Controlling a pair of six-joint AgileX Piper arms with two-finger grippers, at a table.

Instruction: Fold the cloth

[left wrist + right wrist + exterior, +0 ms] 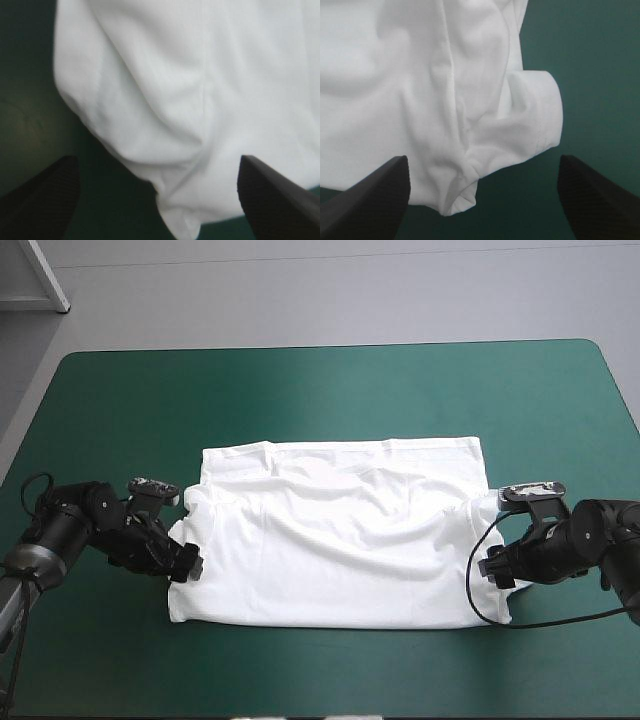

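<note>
The T-shirt (340, 540) lies spread across the middle of the teal-green cover (300, 380), one short side toward each arm. Whether it is already doubled once cannot be told for sure.

The left gripper (188, 566) sits low at the shirt's left edge. Its black fingers (45, 195) are spread wide and empty, and a rounded fold of white cloth lies between and just ahead of them. The right gripper (494, 568) mirrors it at the opposite edge, also released. A sleeve (536, 112) and a bunched corner of the shirt lie ahead, between its parted fingers. Neither gripper has taken hold of any cloth.

The step in hand looks like the approach to a two-handed grasp before a fold. The next move probably calls for each gripper to ease forward until the cloth edge sits well between its fingers, then clench on it. Both should grip at matching points on the two sides so the fold line runs straight. The loose sleeve by the right gripper may need to be gathered in with the grip.
</note>
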